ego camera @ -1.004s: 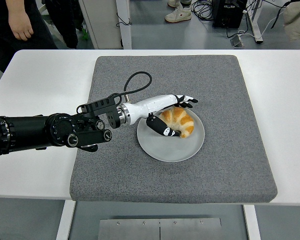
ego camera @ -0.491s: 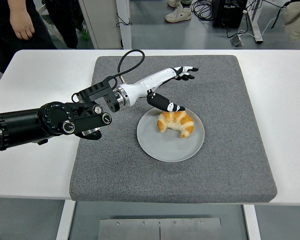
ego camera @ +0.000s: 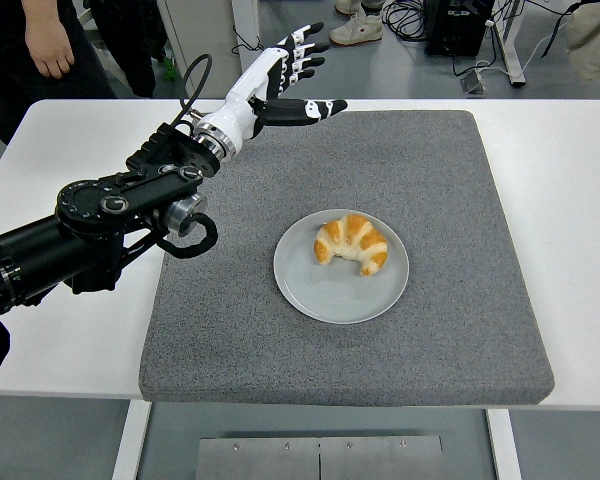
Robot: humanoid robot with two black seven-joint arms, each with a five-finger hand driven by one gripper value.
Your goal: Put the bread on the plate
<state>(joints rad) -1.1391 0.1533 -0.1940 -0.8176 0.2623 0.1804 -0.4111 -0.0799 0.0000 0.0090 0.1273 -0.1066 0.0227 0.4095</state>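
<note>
The left robot hand (ego camera: pixel 280 85) is raised over the far left corner of the grey mat (ego camera: pixel 460 330), its white-and-black fingers (ego camera: pixel 305 50) spread apart with nothing between them and the thumb pointing to the right. Its white forearm runs down and left to a black wrist joint with a looped cable, and the black arm (ego camera: pixel 90 225) behind it comes in from the left edge across the white worktop (ego camera: pixel 70 170).

Well apart from the hand, toward the middle of the mat, sits the round grey plate (ego camera: pixel 325 290). The bread (ego camera: pixel 352 243), a golden croissant, lies on the plate's far half, curved with its ends pointing toward the near side. Nothing touches it.

The mat covers most of the worktop's middle. At the top left a person (ego camera: pixel 40 40) in dark clothing stands beyond the worktop's far edge, one hand hanging down. The right arm does not show.
</note>
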